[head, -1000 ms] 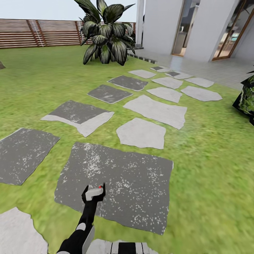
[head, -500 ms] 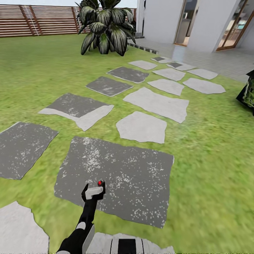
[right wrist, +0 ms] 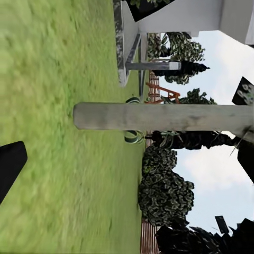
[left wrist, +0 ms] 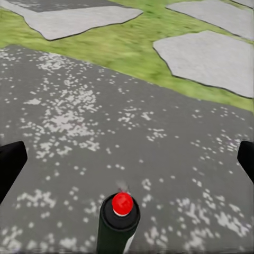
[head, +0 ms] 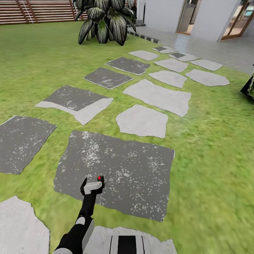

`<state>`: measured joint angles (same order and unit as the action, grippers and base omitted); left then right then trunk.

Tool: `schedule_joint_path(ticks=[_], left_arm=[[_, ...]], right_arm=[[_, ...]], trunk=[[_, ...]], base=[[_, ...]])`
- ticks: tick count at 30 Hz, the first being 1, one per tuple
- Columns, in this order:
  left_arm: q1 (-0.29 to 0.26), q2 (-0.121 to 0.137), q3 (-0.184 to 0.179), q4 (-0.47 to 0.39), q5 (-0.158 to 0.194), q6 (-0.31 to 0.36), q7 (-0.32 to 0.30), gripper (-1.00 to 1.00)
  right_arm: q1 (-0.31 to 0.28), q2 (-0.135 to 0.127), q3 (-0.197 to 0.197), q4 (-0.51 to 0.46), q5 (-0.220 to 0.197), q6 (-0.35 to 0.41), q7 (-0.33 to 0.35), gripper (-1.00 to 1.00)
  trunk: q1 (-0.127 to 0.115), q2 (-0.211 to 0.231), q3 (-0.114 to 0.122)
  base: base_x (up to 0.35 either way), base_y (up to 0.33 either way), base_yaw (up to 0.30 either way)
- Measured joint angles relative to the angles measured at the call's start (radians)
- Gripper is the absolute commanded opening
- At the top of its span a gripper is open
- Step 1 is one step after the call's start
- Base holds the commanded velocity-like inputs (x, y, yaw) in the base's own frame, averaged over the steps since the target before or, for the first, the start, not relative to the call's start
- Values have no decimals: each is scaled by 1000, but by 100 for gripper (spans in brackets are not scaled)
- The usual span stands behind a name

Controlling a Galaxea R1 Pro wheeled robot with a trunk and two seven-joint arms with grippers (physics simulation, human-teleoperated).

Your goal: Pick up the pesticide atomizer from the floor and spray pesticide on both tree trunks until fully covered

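Pesticide atomizer, dark-bodied with a red dot on top, upright in the open left pincer.

Rough speckled grey stone paving, matt mottled tree trunk

The pesticide atomizer (red dot on top) stands between spread black fingers over speckled grey paving.

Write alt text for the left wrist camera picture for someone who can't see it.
A dark pesticide atomizer with a red dot on top stands between the left end effector's two black fingertips, above a speckled dark grey paving stone. Green grass and paler stones lie beyond.
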<state>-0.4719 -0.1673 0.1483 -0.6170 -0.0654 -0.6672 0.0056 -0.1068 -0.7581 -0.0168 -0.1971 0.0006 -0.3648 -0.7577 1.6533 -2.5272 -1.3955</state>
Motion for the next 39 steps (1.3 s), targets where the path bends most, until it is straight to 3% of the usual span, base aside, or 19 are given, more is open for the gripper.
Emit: schedule_joint_path(ticks=[9, 18, 23, 39], left_arm=[[0, -2, -27, 0, -1, 0, -1, 100], [0, -2, -30, -1, -1, 1, 0, 100], [0, -2, -30, -2, 0, 1, 0, 100], [0, -2, -30, -7, 1, 2, 0, 100]], right_arm=[[0, -33, -5, 52, -5, 0, -2, 100], [0, -36, -4, 61, -5, 1, -2, 100], [0, -36, -3, 62, -5, 0, -2, 100], [0, -36, -3, 63, -3, 0, -2, 100]], trunk=[[4, -2, -35], [8, -4, -70], [8, -4, -70], [12, -6, -105]], base=[[0, 0, 0], [0, 0, 0], [0, 0, 0], [0, 0, 0]])
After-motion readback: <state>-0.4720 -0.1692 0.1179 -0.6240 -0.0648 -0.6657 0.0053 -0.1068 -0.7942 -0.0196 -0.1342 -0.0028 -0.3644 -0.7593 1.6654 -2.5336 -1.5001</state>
